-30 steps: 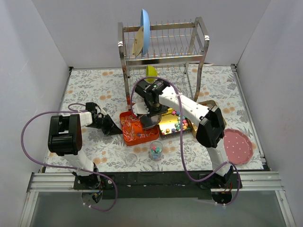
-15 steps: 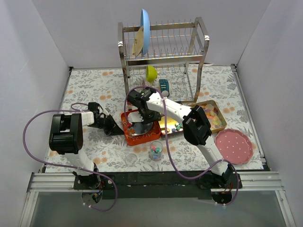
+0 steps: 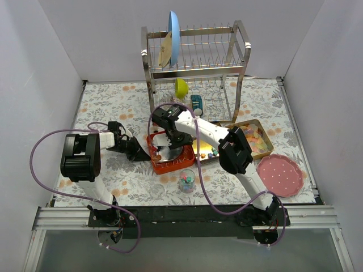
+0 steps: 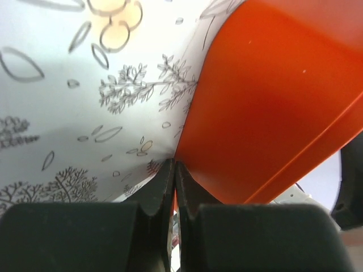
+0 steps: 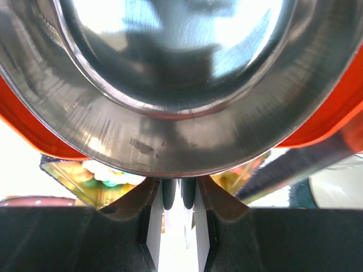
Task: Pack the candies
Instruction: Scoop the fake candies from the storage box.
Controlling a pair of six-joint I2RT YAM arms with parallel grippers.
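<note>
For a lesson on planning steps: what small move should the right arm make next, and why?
Probably tip the scoop slowly into the orange tray. The right gripper holds it over that tray, and the left gripper presses against the tray's outer side, steadying it. Whether the scoop is loaded cannot be seen.

Floral table [image 3: 108, 102] bears a dish rack [image 3: 195, 56], orange tray [image 3: 182, 163], gold tray [image 3: 266, 141], pink plate [image 3: 281, 174] and small glass [image 3: 186, 181]
</note>
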